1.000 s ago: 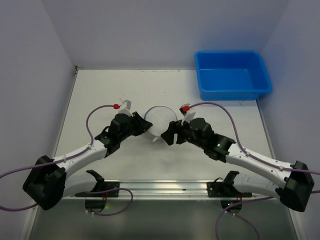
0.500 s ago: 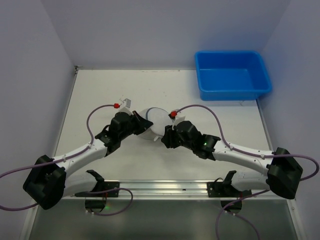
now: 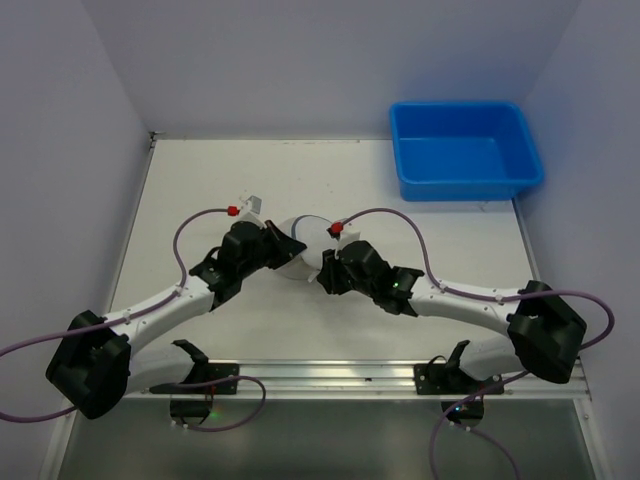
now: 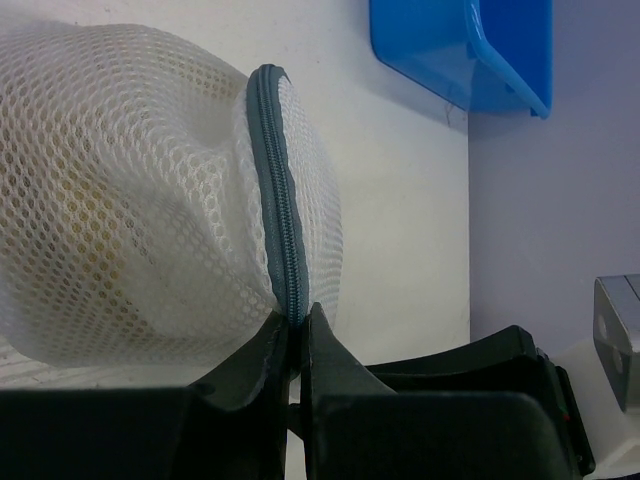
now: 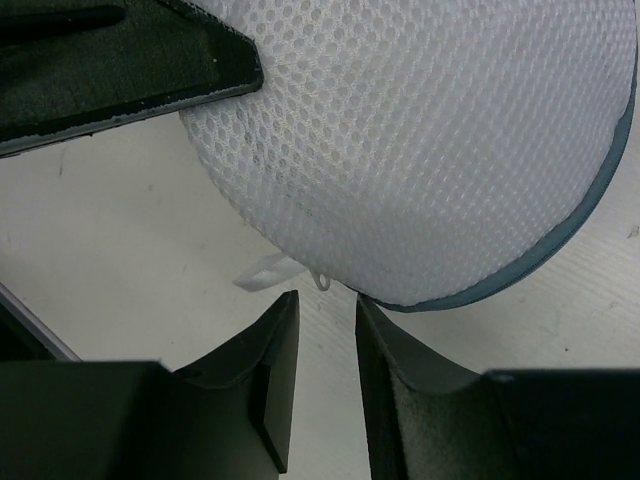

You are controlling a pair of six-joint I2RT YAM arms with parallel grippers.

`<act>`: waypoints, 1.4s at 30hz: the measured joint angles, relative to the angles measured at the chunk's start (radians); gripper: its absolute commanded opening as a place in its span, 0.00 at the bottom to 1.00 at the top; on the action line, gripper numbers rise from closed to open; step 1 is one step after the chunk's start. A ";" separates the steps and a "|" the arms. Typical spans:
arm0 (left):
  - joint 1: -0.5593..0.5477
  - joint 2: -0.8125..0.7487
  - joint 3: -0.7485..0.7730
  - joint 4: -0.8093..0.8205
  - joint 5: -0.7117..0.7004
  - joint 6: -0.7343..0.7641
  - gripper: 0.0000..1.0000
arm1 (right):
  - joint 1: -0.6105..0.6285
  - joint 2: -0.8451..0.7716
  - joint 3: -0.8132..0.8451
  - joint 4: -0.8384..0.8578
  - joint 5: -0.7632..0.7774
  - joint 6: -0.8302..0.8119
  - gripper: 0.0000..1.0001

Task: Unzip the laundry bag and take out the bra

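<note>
The laundry bag (image 3: 310,233), a round white mesh pouch with a grey-blue zipper (image 4: 281,200) round its rim, lies mid-table between both grippers. The mustard-yellow bra (image 4: 85,215) shows dimly through the mesh in the left wrist view. My left gripper (image 3: 286,252) is shut on the bag's zipper rim (image 4: 295,318). My right gripper (image 3: 325,272) is open and empty (image 5: 327,298), its tips just short of the bag's near edge (image 5: 430,130). A white ribbon loop (image 5: 262,272) and a small ring (image 5: 322,281) stick out just ahead of its jaws.
A blue plastic bin (image 3: 465,150) stands at the back right; it also shows in the left wrist view (image 4: 460,50). A metal rail (image 3: 320,375) runs along the near table edge. Purple cables loop over both arms.
My right arm has swung left and in towards the bag's near side. The bag has tipped and shifted slightly left. The left gripper keeps its hold.
</note>
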State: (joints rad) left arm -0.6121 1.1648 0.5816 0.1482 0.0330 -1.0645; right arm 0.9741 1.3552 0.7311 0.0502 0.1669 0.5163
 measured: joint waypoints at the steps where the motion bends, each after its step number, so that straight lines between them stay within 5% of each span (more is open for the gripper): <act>1: 0.000 0.000 0.000 0.000 0.001 0.000 0.00 | 0.000 0.006 0.002 0.003 0.002 0.000 0.33; 17: 0.000 -0.021 0.000 -0.008 0.001 -0.018 0.00 | -0.005 0.060 0.028 0.040 0.006 -0.015 0.27; 29: 0.001 -0.036 0.000 -0.011 -0.003 -0.025 0.00 | -0.013 0.055 0.020 0.106 0.009 -0.019 0.00; 42: 0.039 -0.058 0.048 -0.081 0.023 0.023 0.00 | -0.104 -0.151 -0.077 0.020 0.079 -0.013 0.00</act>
State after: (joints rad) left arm -0.5728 1.1069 0.6300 0.0673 0.0559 -1.0412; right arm 0.8700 1.2045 0.6540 0.0704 0.2459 0.5030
